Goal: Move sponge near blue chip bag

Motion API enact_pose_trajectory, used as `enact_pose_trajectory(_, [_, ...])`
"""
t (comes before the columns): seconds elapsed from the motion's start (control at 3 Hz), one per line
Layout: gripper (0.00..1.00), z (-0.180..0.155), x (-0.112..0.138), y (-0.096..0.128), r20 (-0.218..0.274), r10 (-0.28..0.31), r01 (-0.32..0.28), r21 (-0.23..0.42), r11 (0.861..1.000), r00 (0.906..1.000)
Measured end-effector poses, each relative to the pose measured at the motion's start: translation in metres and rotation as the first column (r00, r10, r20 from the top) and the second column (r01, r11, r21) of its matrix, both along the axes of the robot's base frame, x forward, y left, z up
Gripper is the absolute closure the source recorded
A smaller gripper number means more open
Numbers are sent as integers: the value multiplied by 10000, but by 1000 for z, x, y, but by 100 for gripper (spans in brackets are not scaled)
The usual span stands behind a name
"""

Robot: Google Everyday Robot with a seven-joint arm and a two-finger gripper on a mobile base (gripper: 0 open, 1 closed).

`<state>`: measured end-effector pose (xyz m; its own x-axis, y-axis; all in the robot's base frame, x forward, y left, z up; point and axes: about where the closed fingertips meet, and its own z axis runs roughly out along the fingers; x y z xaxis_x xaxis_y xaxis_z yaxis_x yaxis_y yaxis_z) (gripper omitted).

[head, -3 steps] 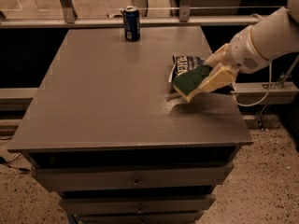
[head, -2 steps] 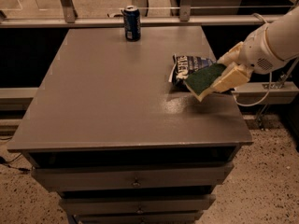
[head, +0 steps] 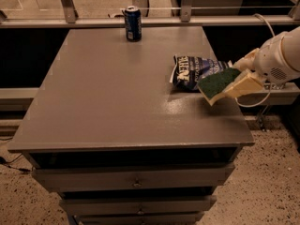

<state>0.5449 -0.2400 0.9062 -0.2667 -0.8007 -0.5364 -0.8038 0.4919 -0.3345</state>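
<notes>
The sponge (head: 217,83), dark green on top with a pale yellow edge, is held tilted above the right side of the grey table (head: 112,97). My gripper (head: 238,82) comes in from the right and is starting to open on the sponge. The blue chip bag (head: 192,71), dark blue with white lettering, lies flat on the table just left of and behind the sponge; the sponge overlaps its right end in view.
An upright blue soda can (head: 133,23) stands at the table's far edge. A metal railing (head: 187,20) runs behind the table. Drawers (head: 136,179) sit under the tabletop. A white cable (head: 266,25) hangs at right.
My gripper with the sponge has moved right, away from the table's middle, uncovering more of the chip bag.
</notes>
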Motion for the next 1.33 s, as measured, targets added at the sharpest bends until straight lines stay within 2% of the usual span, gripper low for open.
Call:
enact_pose_trajectory(0.33, [56,-11,-4,-2,50,-276,275,261,9993,9996])
enact_pose_trajectory(1.0, [10,-14,-10,-5,108,-569,564,352,9978,9983])
enact_pose_trajectory(1.33, [0,-18,-11,-4,64,-606,603,450,9972,9981])
